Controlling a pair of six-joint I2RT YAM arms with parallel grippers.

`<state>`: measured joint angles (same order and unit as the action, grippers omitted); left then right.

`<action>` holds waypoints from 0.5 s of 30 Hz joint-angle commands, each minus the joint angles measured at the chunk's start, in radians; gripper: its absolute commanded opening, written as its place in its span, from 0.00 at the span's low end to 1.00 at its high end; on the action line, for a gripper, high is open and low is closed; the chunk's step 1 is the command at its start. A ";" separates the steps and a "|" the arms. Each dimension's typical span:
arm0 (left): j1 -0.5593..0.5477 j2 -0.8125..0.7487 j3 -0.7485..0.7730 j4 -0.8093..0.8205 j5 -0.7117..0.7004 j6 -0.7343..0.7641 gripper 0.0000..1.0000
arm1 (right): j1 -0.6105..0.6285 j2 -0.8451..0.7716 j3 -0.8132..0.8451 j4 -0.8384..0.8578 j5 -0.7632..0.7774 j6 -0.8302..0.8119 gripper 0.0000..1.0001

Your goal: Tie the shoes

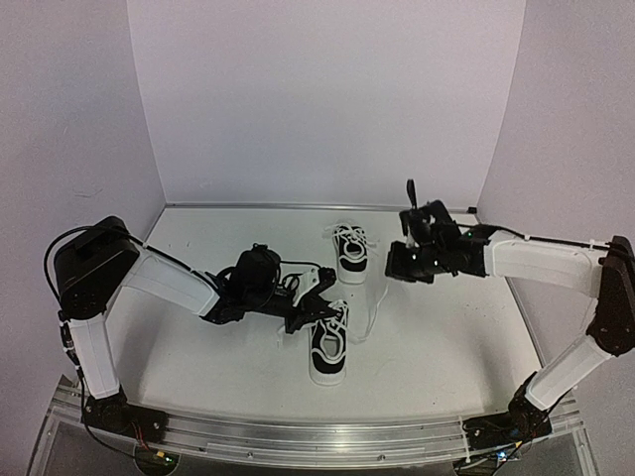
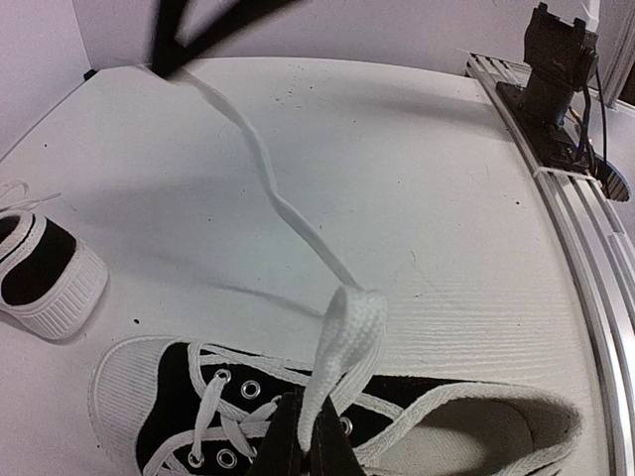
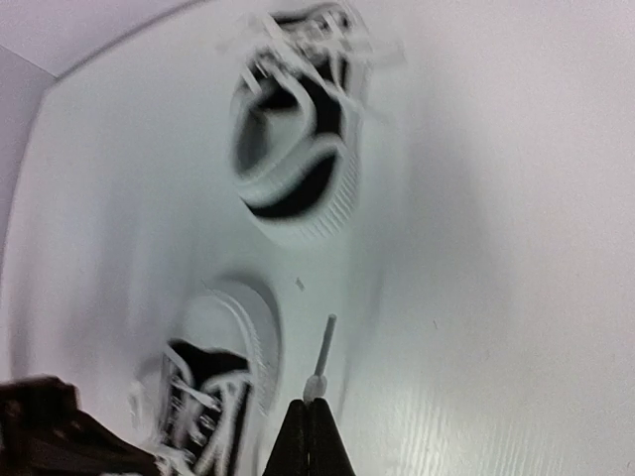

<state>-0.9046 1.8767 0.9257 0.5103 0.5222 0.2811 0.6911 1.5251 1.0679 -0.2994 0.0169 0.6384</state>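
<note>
white table (image 1: 446, 342) | pale walls (image 1: 327, 99) | metal rail (image 1: 298, 429) at near edge

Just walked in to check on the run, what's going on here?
Both arms are working the near shoe. The left gripper is shut on its white lace above the eyelets; the right gripper pinches the same lace by its tip, holding it raised off the table. No bow shows yet. The far shoe sits apart, untouched.

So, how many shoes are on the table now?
2. The near shoe lies by the left gripper, which pinches its lace; the far shoe sits by the right gripper. No others visible.
</note>
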 commanded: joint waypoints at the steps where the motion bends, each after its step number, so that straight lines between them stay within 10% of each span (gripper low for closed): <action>1: -0.013 -0.061 -0.030 0.119 0.008 0.026 0.00 | -0.010 0.098 0.245 0.006 -0.006 -0.187 0.00; 15: -0.047 -0.114 -0.111 0.151 -0.050 0.143 0.00 | 0.080 0.506 0.795 0.090 -0.458 -0.193 0.00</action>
<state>-0.9447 1.8119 0.8201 0.6145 0.4766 0.3824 0.7058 1.9485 1.7607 -0.2297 -0.3020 0.4458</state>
